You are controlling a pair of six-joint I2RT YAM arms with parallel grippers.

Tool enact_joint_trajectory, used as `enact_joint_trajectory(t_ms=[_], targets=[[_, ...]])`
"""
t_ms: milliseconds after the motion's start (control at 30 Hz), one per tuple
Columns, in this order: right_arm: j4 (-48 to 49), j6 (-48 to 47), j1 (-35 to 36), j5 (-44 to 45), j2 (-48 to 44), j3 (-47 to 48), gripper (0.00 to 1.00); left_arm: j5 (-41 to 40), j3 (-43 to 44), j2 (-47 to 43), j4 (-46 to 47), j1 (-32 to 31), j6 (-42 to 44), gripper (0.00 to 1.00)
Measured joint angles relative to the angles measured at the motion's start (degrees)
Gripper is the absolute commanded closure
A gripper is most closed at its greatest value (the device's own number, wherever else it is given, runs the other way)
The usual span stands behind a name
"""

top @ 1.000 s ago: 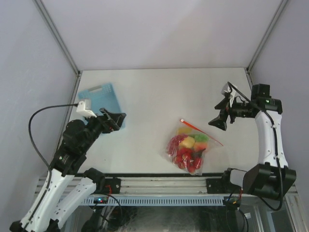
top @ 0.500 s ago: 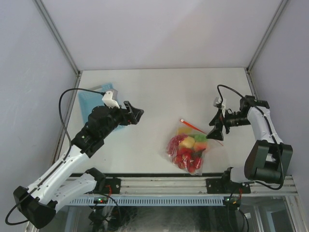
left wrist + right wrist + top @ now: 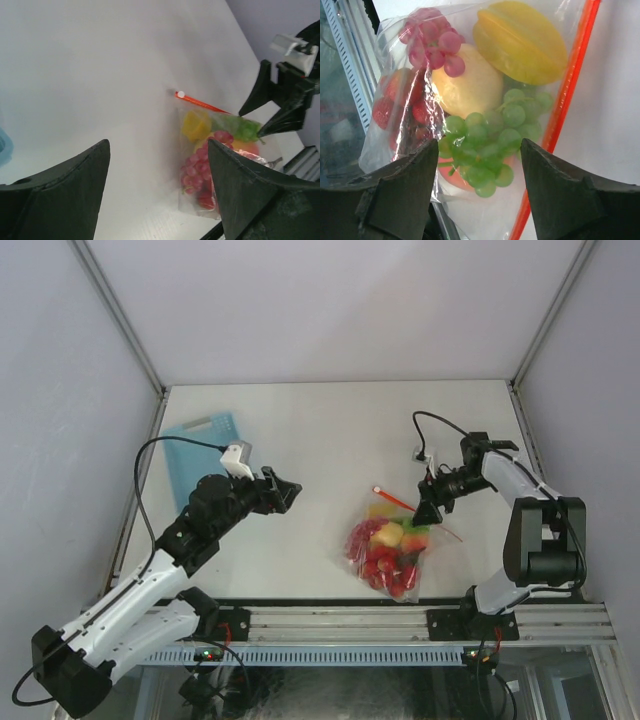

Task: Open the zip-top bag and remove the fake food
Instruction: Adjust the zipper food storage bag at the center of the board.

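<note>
Since a second ago the right tool (image 3: pixel 429 512) has swung in from the worktop's right side and come down over the zip-top bag (image 3: pixel 392 548). The left tool (image 3: pixel 284 492) has moved off the light-blue basket (image 3: pixel 200 445) toward the middle of the worktop (image 3: pixel 330 425).

The right tool's jaws stand apart with nothing gripped. They straddle the bag's end by the red-orange zip strip (image 3: pixel 570 85), which runs just beside its right finger. The left tool is also open and holds nothing. The bag lies well ahead of it and to its right, with a broad stretch of white worktop between them.

The bag rests flat close to the worktop's near edge, below and slightly nearer than the right tool, with the rail just beyond its bottom corner. More white worktop stretches from the zip strip to the back wall.

The fake food (image 3: pixel 470 90) is all inside the bag. Under the right tool lie a yellow ridged fruit, a pale yellow round fruit, green grapes and purple-red grapes. Red strawberries sit toward the bag's near end, and an orange piece shows under the green grapes. The basket lies behind the left tool, at the worktop's left edge.
</note>
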Motion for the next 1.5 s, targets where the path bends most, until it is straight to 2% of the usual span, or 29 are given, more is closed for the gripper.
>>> enact_joint_trajectory(t_ms=[233, 567, 700, 767, 1000, 1033, 1167, 1267, 1333, 1400, 1500], targets=[[2.9, 4.8, 4.8, 1.4, 1.1, -0.5, 0.59, 1.7, 0.0, 1.9, 2.2, -1.6, -2.7, 0.19], [10.8, 13.8, 12.3, 3.2, 0.4, -1.1, 0.79, 1.8, 0.0, 5.3, 2.5, -5.6, -4.3, 0.21], [13.1, 18.4, 12.7, 2.9, 0.4, -1.1, 0.96, 1.9, 0.0, 6.4, 3.2, -6.3, -4.6, 0.21], [14.8, 21.7, 12.4, 2.7, 0.3, -1.1, 1.0, 1.9, 0.0, 6.9, 4.3, -6.9, -4.4, 0.21], [21.7, 32.0, 9.7, 4.6, -0.8, -1.1, 1.0, 1.0, 0.0, 10.4, 7.8, -13.4, -0.2, 0.2], [22.5, 33.3, 8.7, 4.7, -0.8, -1.0, 0.99, 0.6, 0.0, 11.2, 8.0, -14.8, 0.6, 0.2], [22.8, 34.9, 4.6, 4.0, -0.9, 0.5, 0.59, -1.0, 0.0, 13.6, 8.2, -20.0, 3.6, 0.19], [21.0, 32.3, -0.5, 1.0, -2.1, 2.1, 0.39, -2.2, 0.0, 14.7, 8.4, -23.3, 6.8, 0.19], [18.4, 28.2, -4.8, -1.3, -3.9, 3.0, 0.34, -2.7, 0.0, 15.1, 8.3, -24.7, 9.1, 0.18], [14.3, 19.9, -9.5, -3.2, -6.2, 3.8, 0.31, -2.8, 0.0, 15.1, 8.0, -25.4, 11.4, 0.17], [4.6, 1.6, -14.8, -3.7, -9.0, 4.6, 0.21, -3.1, -0.5, 15.0, 8.4, -25.4, 15.1, 0.16]])
